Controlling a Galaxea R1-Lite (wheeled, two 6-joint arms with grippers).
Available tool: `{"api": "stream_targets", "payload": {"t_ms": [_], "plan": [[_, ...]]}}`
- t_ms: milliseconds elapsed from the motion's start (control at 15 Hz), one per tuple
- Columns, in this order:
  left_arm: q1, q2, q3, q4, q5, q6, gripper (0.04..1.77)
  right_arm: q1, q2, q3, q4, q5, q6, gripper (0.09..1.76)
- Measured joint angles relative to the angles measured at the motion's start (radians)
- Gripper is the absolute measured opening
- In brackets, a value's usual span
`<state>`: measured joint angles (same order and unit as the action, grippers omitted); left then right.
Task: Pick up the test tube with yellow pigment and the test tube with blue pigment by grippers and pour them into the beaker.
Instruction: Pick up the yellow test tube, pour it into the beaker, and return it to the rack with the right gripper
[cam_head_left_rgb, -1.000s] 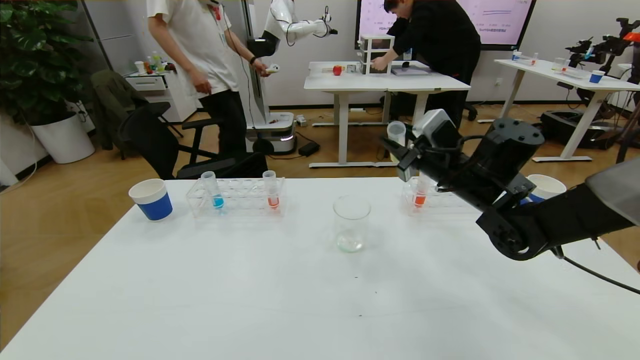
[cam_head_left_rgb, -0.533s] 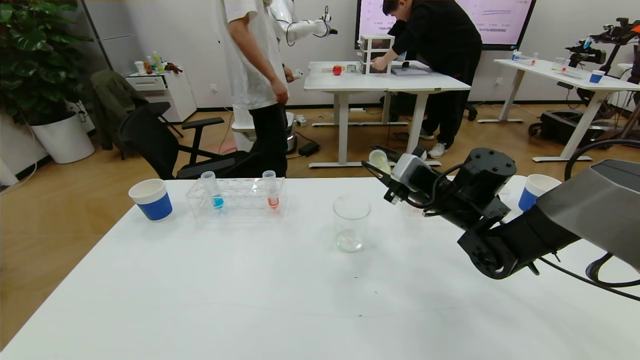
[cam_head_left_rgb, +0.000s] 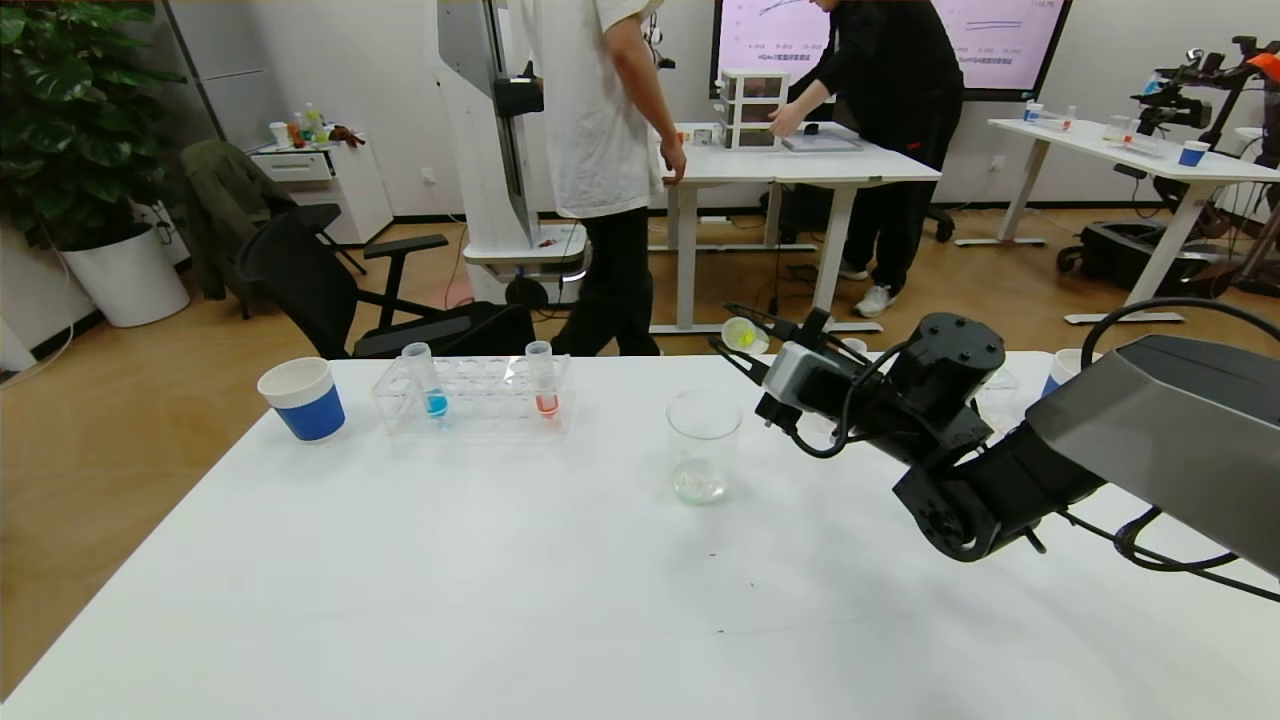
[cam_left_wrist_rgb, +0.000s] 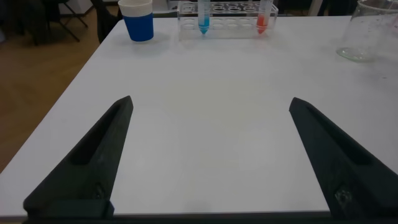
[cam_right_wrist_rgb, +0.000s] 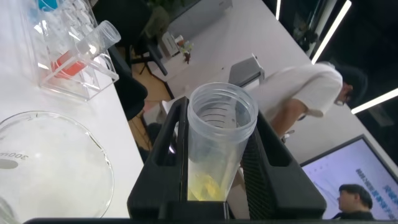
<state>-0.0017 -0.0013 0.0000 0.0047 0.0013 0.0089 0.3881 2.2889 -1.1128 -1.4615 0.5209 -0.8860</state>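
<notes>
Scanning from the left, the blue tube (cam_head_left_rgb: 433, 383) stood untouched in its clear rack (cam_head_left_rgb: 470, 395) beside a red tube (cam_head_left_rgb: 543, 381) on the table (cam_head_left_rgb: 500, 560). The left claw (cam_left_wrist_rgb: 208, 155) hung low over the bare table near the robot, fingers spread and empty. The beaker (cam_head_left_rgb: 703, 446) sat mid-table, holding at most a pale trace. Just right of it and above its rim, the right claw (cam_head_left_rgb: 745, 338) pinched the yellow tube (cam_head_left_rgb: 741, 335), tipped toward the beaker. By my reading the yellow pour was only beginning; the blue pour remained.
</notes>
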Motion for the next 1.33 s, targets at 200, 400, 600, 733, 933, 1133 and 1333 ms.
{"api": "stream_targets", "payload": {"t_ms": [200,400,600,733,933,1133,1333], "plan": [[0.000,0.000,0.000,0.000,0.000,0.000,1.75,-0.018,0.041,-0.070,0.005,0.074,-0.090,0.51],[0.000,0.000,0.000,0.000,0.000,0.000,1.75,-0.013,0.067,-0.085,0.005,0.091,-0.153,0.51],[0.000,0.000,0.000,0.000,0.000,0.000,1.75,-0.011,0.084,-0.083,0.005,0.106,-0.231,0.51],[0.000,0.000,0.000,0.000,0.000,0.000,1.75,-0.010,0.090,-0.079,0.005,0.107,-0.283,0.51],[0.000,0.000,0.000,0.000,0.000,0.000,1.75,-0.010,0.092,-0.085,0.006,0.110,-0.345,0.51],[0.000,0.000,0.000,0.000,0.000,0.000,1.75,-0.013,0.090,-0.088,0.009,0.113,-0.413,0.51],[0.000,0.000,0.000,0.000,0.000,0.000,1.75,-0.015,0.086,-0.087,0.011,0.114,-0.464,0.51]]}}
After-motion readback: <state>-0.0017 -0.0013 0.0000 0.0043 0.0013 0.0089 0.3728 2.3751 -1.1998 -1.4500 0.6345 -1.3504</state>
